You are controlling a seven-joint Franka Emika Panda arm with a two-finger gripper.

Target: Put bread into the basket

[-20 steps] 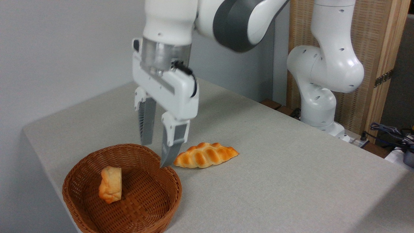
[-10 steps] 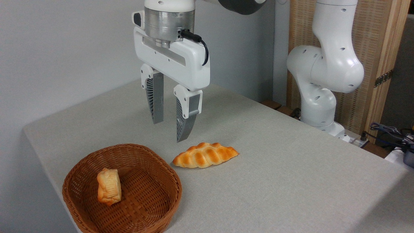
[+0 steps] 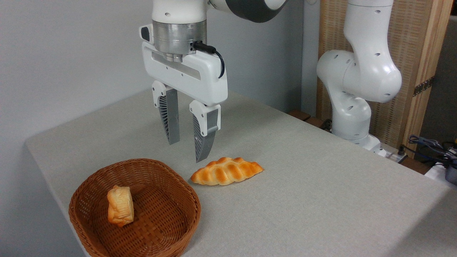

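Note:
The bread (image 3: 120,210), a small orange-golden bun, lies on its side inside the brown wicker basket (image 3: 171,217) at the lower left of the table. My gripper (image 3: 185,151) hangs open in the air above the basket's far right rim, its two grey fingers pointing down with nothing between them. It is well clear of the bun, up and to the right of it.
A longer braided golden loaf (image 3: 226,171) lies on the grey table just right of the basket, below and right of the fingertips. The arm's white base (image 3: 351,117) stands at the back right, with cables (image 3: 433,146) at the right edge.
The gripper rose a little above the basket's rim and stayed open; over the last half second it shifted slightly left. The bun settled a little inside the basket.

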